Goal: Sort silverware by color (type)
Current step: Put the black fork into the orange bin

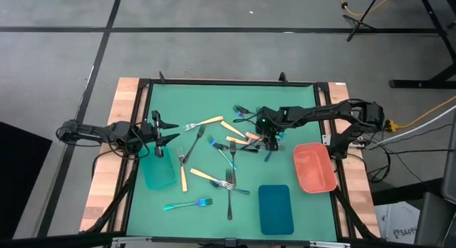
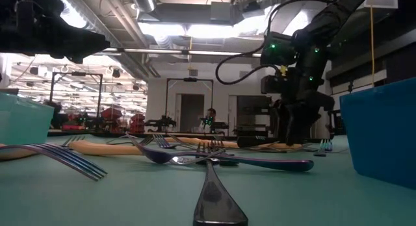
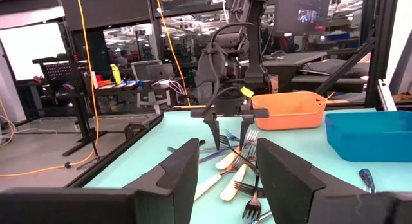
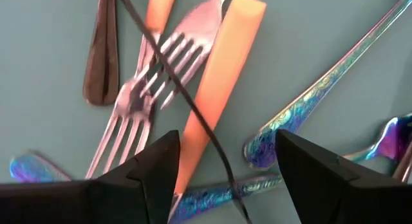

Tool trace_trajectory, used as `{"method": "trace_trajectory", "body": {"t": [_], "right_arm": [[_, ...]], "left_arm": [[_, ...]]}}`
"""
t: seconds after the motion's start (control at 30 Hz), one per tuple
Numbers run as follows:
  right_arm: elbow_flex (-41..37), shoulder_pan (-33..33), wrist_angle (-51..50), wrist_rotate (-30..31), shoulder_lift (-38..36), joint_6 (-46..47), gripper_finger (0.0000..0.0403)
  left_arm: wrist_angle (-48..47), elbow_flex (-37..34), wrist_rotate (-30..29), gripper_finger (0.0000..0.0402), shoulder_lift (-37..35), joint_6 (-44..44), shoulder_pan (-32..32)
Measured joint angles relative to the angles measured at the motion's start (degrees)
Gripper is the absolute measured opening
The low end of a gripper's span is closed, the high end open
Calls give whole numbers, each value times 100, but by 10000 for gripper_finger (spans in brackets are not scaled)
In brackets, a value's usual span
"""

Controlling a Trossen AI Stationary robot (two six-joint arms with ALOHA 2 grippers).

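The silverware lies scattered on the green mat (image 1: 214,152): forks with orange handles (image 1: 203,123), iridescent blue-teal pieces (image 1: 189,204) and dark ones (image 1: 229,198). My right gripper (image 1: 269,139) points steeply down, open, just above a crossed pile of pieces at the mat's far middle. In the right wrist view my right gripper (image 4: 225,147) has an orange handle (image 4: 219,89) between its fingers, with a silver fork head (image 4: 148,82) and an iridescent handle (image 4: 309,102) beside it. My left gripper (image 1: 160,137) waits level and open at the mat's left edge.
A teal tray (image 1: 158,171) sits at the left just near of my left gripper. A blue tray (image 1: 275,209) stands at the near middle and a salmon-red tray (image 1: 314,167) at the right. A raised black frame (image 1: 228,83) borders the mat.
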Motion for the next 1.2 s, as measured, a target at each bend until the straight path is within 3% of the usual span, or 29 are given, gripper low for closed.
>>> {"method": "trace_trajectory", "body": {"t": [0.47,0.77,1.2], "right_arm": [[-2,0,-110,52,0,-188,241],[-2,2,-111,387,0,-192,241],[288,11,-329,296,0,-191,241]], "left_arm": [[0,0,0,151,1,0,0],[0,0,0,151,2,0,0],[0,0,0,151,2,0,0]]}}
